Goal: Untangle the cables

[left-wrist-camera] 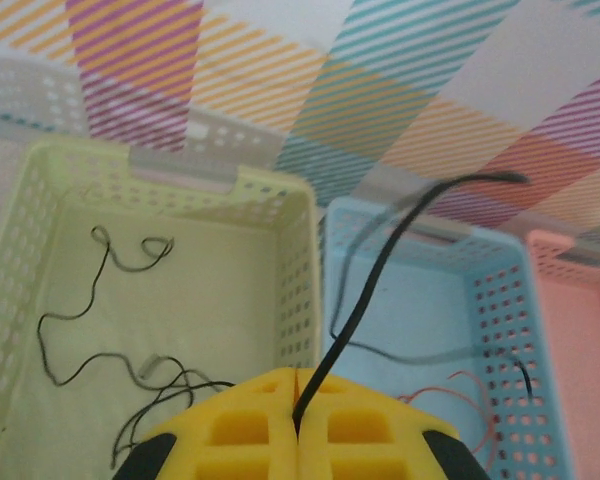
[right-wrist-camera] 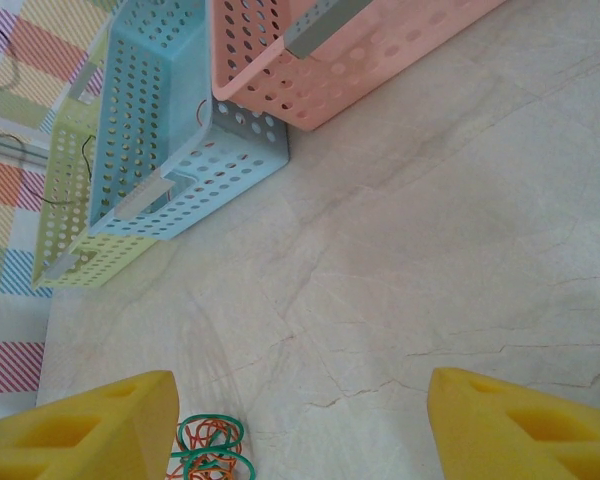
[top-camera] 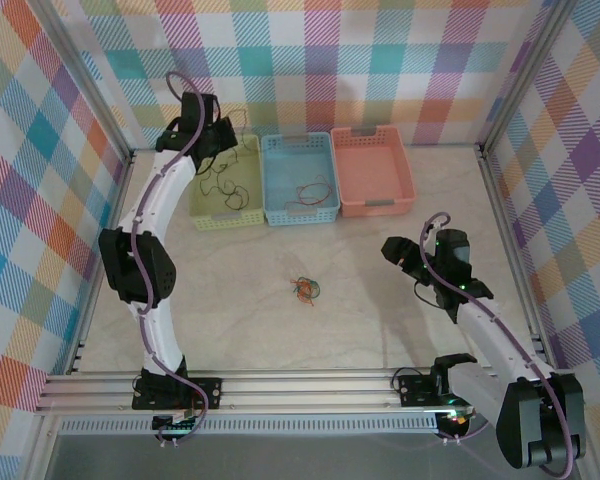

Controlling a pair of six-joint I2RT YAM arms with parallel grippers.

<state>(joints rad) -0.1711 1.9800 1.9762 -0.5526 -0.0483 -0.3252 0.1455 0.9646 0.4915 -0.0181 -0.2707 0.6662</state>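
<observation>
**Cables, partly sorted.** A small clump (top-camera: 305, 291) of green, orange and red cables lies mid-counter (top-camera: 240, 320). Loose black strands (top-camera: 228, 188) lie in the green basket (top-camera: 227, 224), at 11 o'clock from the clump. A red strand (top-camera: 315, 190) lies in the blue basket (top-camera: 302, 215), at 12 o'clock. The wires look light, thin and floppy, and probably snag on one another. The best hold is judged to be a free end or outer loop of the clump, drawn out slowly. The left gripper (left-wrist-camera: 298, 425), fingers pressed together, pinches a black cable (left-wrist-camera: 380, 262) that rises free from the fingertips. The right gripper (right-wrist-camera: 302, 400), fingers well apart and holding nothing, hangs over the counter. In its wrist view the clump sits at 7 o'clock, near its left finger.
</observation>
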